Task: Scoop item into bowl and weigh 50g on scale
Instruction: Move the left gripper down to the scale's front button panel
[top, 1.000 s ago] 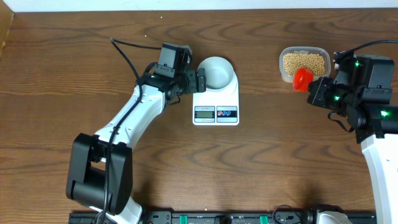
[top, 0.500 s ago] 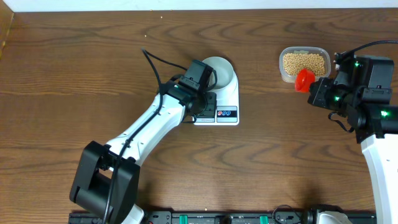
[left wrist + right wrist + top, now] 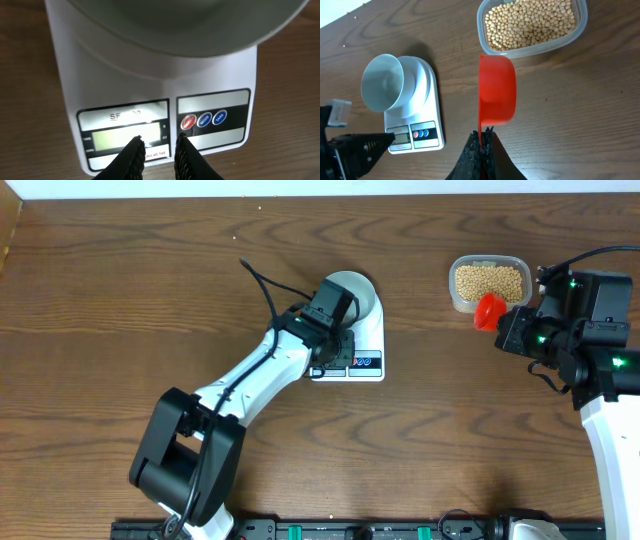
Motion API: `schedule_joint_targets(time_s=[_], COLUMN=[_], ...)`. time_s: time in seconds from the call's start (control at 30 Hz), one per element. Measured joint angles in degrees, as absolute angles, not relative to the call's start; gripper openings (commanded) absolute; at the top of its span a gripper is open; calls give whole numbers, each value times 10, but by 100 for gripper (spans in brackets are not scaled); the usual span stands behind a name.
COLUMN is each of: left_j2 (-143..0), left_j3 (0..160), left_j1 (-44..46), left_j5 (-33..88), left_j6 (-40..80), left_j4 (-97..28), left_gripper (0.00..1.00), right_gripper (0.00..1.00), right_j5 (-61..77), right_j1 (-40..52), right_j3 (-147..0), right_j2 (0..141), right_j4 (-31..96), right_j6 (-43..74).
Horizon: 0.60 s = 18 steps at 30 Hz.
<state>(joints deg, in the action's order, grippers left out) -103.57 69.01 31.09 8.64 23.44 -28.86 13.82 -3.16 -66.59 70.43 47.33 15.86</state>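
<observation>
Setting up the weigh-in: the left tool (image 3: 158, 142) hovers over the front edge of the white scale (image 3: 150, 80), its fingers drawn close with only a slim gap and pinching nothing, the tips poised just above the display (image 3: 125, 136) and a little to the left of the three round buttons (image 3: 204, 120). No digits can be read on the screen. The pale bowl (image 3: 381, 82) sits on the platform at the back of the scale and looks empty. Well apart, on the far side of the counter (image 3: 150, 280), the right tool (image 3: 481, 142) is pressed tight on the handle of a red scoop (image 3: 496, 90), held just beside the clear tub (image 3: 581, 24) where all the beans (image 3: 532, 22) lie; none show in the scoop. The step in hand appears to be switching on or zeroing the scale before any scooping. The next move likely calls for a light downward press squarely on the correct button, shifting the tips rightward without nudging the bowl, then clearing the arm off the scale so the right arm can bring beans across
</observation>
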Motion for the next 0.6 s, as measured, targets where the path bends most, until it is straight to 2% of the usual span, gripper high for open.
schedule_joint_targets(time_s=[0.23, 0.4, 0.6], left_j2=[-1038, -1046, -1082], left_j3=[690, 690, 690], left_j1=[335, 358, 369], left_j5=[86, 86, 86], left_j6=[240, 238, 209], left_j4=[-288, -279, -244], left_gripper=[25, 43, 44], right_gripper=[1, 1, 1], right_j5=[138, 138, 137], right_j1=[-32, -32, -32], right_j3=[-666, -666, -666], right_j2=[704, 704, 704], right_j4=[473, 471, 464], right_j6=[159, 159, 159])
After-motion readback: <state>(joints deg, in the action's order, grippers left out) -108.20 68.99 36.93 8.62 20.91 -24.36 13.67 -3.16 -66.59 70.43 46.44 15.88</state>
